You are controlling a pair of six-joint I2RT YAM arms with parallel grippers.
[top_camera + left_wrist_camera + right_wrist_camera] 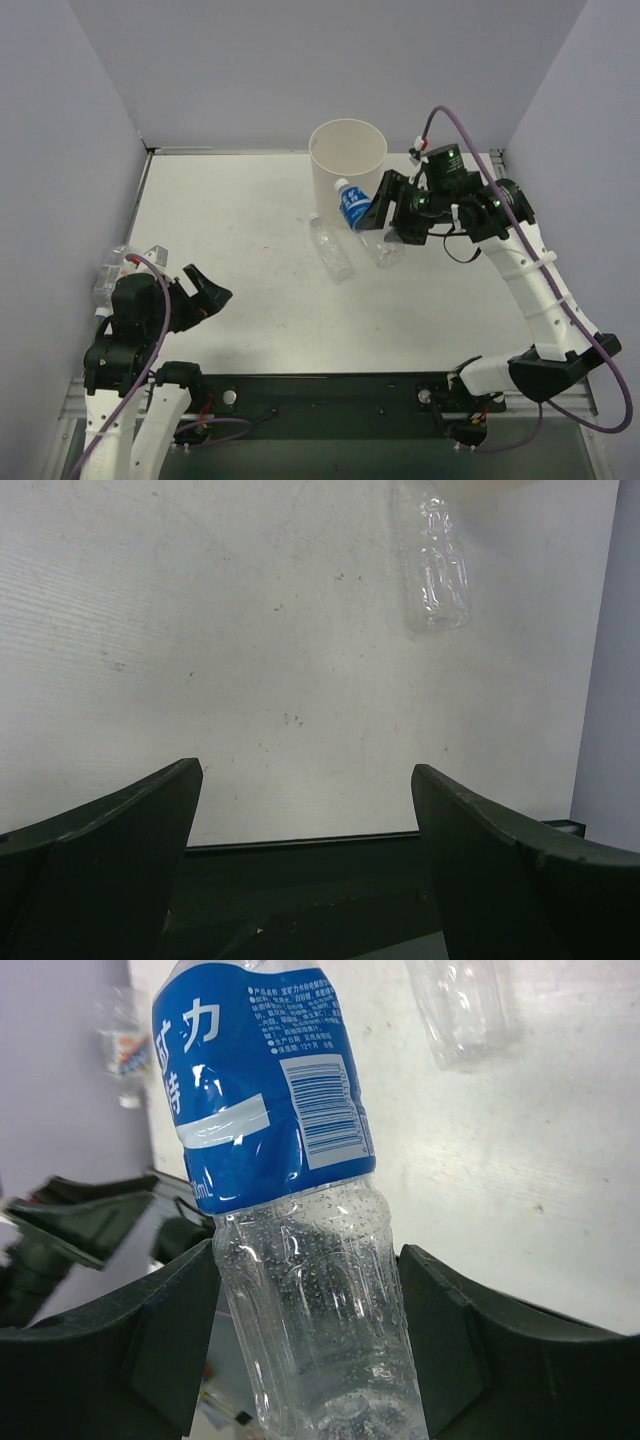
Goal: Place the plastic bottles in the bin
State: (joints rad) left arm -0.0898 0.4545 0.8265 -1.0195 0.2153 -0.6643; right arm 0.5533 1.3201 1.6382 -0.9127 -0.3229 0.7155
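A clear plastic bottle with a blue label slants just in front of the off-white bin, cap end toward it. My right gripper is shut on its clear lower body; in the right wrist view both pads press the sides of this bottle. An unlabelled bottle lies on the table left of it, also visible in the left wrist view and the right wrist view. A pale-label bottle sits by the left wall. My left gripper is open and empty over the near left table.
Grey walls close in the white table on the left, back and right. The black base rail runs along the near edge, and the left arm stands close to the pale-label bottle.
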